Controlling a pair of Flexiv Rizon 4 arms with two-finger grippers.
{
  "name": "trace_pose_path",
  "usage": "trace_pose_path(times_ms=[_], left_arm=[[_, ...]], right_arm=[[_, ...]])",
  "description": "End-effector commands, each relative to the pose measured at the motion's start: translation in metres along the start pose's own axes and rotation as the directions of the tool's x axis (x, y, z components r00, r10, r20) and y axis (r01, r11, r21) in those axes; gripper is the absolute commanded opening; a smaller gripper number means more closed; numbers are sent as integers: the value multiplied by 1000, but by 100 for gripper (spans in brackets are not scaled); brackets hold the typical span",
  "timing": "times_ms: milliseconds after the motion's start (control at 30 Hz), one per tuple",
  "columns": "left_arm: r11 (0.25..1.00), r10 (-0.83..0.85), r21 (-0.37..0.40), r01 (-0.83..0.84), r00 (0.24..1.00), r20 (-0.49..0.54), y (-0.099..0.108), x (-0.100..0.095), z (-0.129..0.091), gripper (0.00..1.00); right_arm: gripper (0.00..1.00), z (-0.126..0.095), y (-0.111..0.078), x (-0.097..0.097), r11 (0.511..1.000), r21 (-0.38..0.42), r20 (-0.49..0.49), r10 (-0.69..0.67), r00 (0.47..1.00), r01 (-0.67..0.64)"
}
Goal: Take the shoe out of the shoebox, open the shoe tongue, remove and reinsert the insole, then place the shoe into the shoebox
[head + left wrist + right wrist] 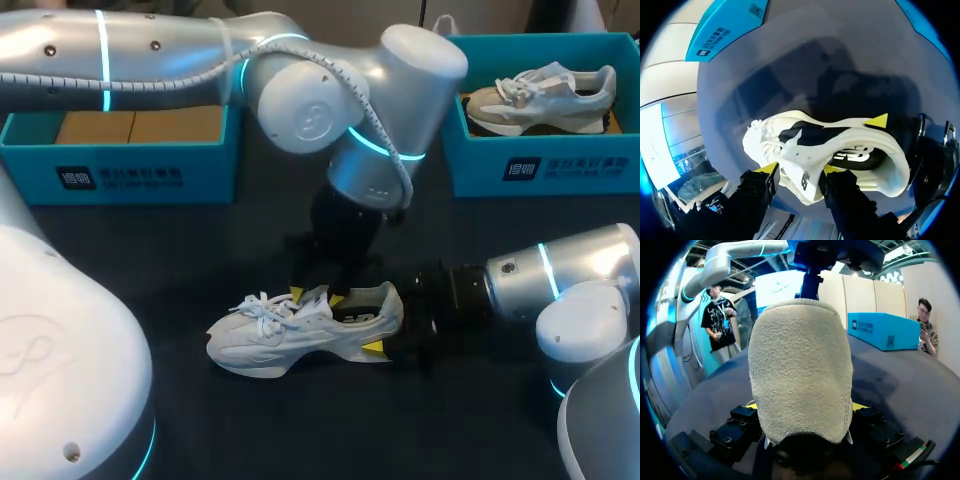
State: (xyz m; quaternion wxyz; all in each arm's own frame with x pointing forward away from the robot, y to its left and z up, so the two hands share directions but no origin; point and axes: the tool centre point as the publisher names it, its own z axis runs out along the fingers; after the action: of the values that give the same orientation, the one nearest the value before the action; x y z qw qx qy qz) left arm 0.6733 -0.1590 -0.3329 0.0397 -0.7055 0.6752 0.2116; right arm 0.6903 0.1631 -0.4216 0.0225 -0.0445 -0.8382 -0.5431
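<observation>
The shoe [300, 335] lay lengthwise across the table [150, 260], toe to the left, heel clasped by the right gripper [806, 406], while the left gripper [800, 169] pinched its middle from above.

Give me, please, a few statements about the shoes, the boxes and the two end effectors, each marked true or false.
1. The white shoe lies on the table, outside both boxes. True.
2. The right shoebox is empty. False: a second shoe sits in it.
3. The right end effector clamps the white shoe's heel. True.
4. The left end effector hangs well clear of the white shoe. False: its fingers close on the tongue.
</observation>
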Motion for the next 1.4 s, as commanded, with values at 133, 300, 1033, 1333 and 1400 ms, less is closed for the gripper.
trace_pose_path(times_ms=[133, 300, 1033, 1333, 1400], left_arm=[[1000, 18, 8, -18, 1000, -20, 8, -8, -4, 41], [999, 34, 22, -33, 999, -23, 14, -10, -6, 31], [998, 46, 50, -28, 908, -416, 7, -67, -1, 0], [993, 111, 97, -70, 838, -535, 17, -91, 10, 0], [992, 115, 105, -69, 831, -545, 17, -96, 17, 0]], right_arm=[[0, 2, 2, 0, 1000, 7, 0, 2, 1000, -2], [0, 2, 2, 0, 1000, 7, 0, 2, 1000, -2], [0, 2, 2, 0, 1000, 7, 0, 2, 1000, -2], [0, 2, 2, 0, 1000, 7, 0, 2, 1000, -2], [0, 2, 2, 0, 1000, 7, 0, 2, 1000, -2]])
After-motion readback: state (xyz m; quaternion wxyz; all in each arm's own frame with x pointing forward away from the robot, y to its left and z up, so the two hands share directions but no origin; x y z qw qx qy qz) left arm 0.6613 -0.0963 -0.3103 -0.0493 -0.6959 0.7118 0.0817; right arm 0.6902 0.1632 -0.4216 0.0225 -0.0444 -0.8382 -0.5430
